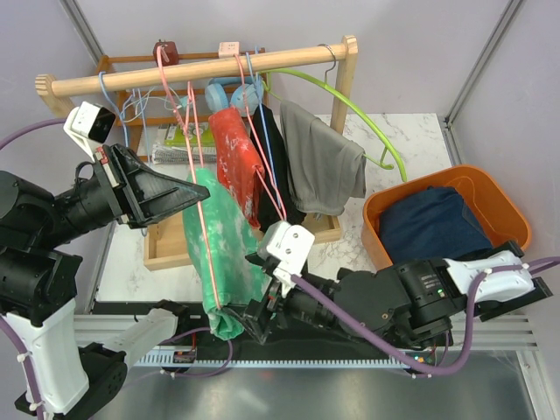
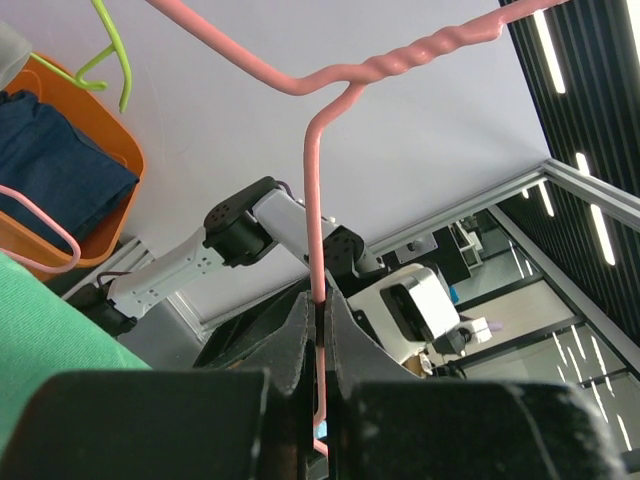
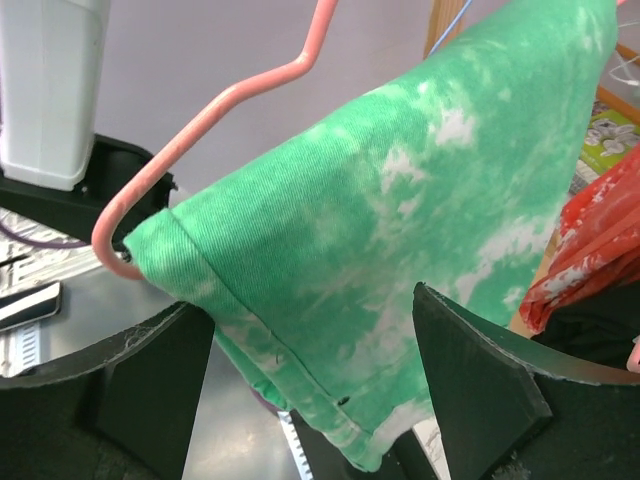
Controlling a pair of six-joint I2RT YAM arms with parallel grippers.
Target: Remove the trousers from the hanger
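The mint-green trousers [image 1: 219,262] with white mottling hang folded over a pink wire hanger [image 1: 203,223], in front of the rack. My left gripper [image 1: 198,194] is shut on the hanger's wire, which runs between the pressed fingertips in the left wrist view [image 2: 319,300]. My right gripper [image 1: 247,318] is open at the trousers' lower end. In the right wrist view the green trousers [image 3: 400,220] sag between its spread fingers [image 3: 480,380], with the pink hanger [image 3: 200,120] bending round the fold. The dark navy trousers [image 1: 433,223] lie in the orange basket [image 1: 503,201].
A wooden rack [image 1: 201,72] stands at the back, carrying a red garment [image 1: 236,157], a black one [image 1: 278,153] and a grey one [image 1: 319,162]. A lime-green hanger [image 1: 372,118] juts out to the right. Papers [image 1: 175,140] lie behind the rack.
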